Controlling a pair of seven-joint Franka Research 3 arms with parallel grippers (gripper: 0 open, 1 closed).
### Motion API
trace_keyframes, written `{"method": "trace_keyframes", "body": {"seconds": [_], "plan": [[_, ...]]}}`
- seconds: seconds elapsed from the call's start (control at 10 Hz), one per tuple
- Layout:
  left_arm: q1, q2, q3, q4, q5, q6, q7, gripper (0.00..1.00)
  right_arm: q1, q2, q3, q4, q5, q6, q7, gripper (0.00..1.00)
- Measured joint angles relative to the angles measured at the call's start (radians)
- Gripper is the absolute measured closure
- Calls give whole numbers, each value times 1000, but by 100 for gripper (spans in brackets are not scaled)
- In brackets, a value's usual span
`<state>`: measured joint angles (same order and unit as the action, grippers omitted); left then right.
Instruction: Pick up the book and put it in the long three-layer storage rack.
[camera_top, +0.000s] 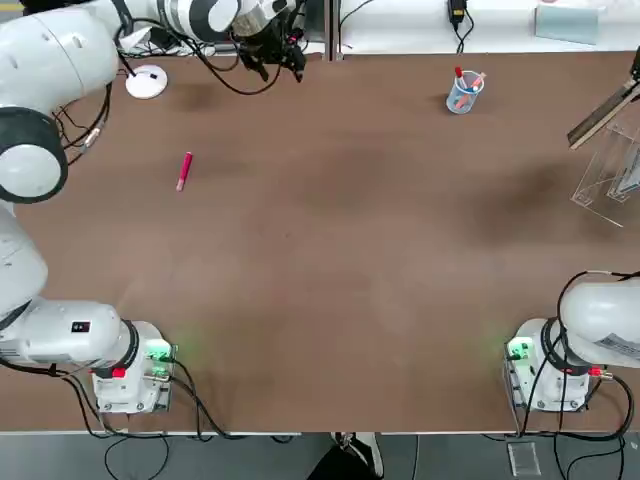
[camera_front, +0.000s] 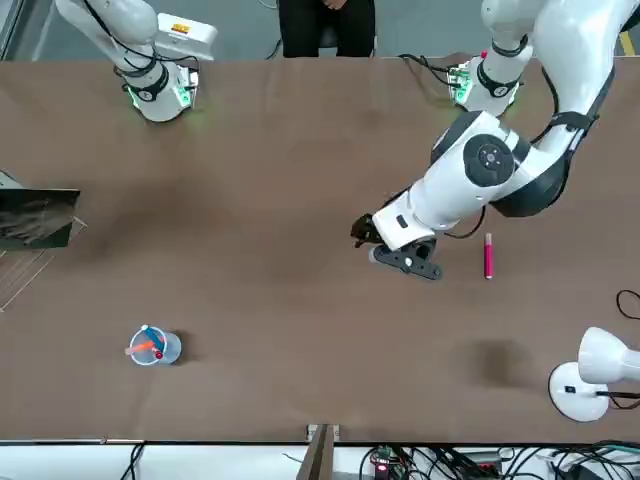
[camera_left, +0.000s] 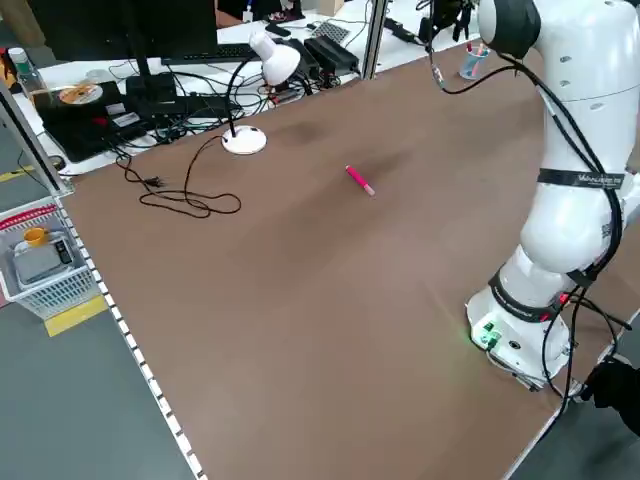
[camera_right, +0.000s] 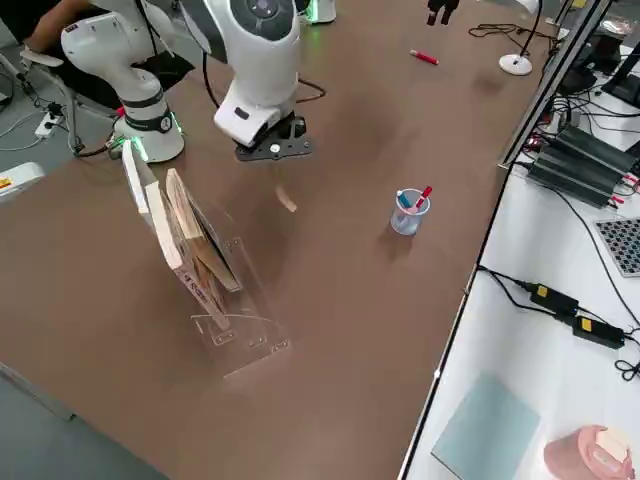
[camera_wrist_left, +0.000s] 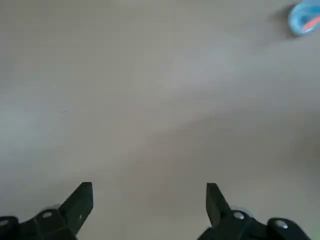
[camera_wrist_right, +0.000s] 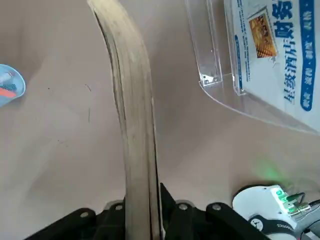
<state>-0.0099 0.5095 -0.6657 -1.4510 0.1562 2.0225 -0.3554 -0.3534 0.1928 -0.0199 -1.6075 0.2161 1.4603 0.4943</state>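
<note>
The book (camera_wrist_right: 135, 125) shows edge-on as a tan page block, and my right gripper (camera_wrist_right: 142, 200) is shut on its lower end. From across the table its dark cover (camera_front: 35, 215) hangs above the clear rack (camera_front: 20, 275). From overhead the book (camera_top: 600, 118) is tilted at the far right edge, just beyond the rack (camera_top: 605, 185), with the gripper itself out of frame. The rack's clear wall (camera_wrist_right: 210, 55) stands close beside the held book. My left gripper (camera_wrist_left: 150, 200) is open and holds nothing, raised over the far left of the table (camera_top: 275, 50).
A white and blue book (camera_wrist_right: 270, 55) leans in the rack. A clear cup of pens (camera_top: 464, 92) stands far right of centre. A pink marker (camera_top: 184, 170) lies at the left. A white desk lamp (camera_top: 147, 82) sits at the far left edge.
</note>
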Motion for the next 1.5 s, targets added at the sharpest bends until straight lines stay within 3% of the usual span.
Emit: {"method": "trace_keyframes", "body": {"seconds": [0.3,0.5,1.0,1.3,1.5], "plan": [[8,-42,3,0,106,-88,0,0,9,1,-1,1,-57,5,16,81],[33,-60,5,0,121,-110,0,0,5,2,-5,1,-110,17,16,81],[147,-69,5,0,122,-132,31,0,-10,11,-10,0,-169,35,5,81],[221,-77,6,0,117,-149,160,0,-22,28,-12,-1,-204,63,-27,81],[241,-94,43,2,47,-176,256,0,-30,34,-13,-3,-216,80,-40,81]]}}
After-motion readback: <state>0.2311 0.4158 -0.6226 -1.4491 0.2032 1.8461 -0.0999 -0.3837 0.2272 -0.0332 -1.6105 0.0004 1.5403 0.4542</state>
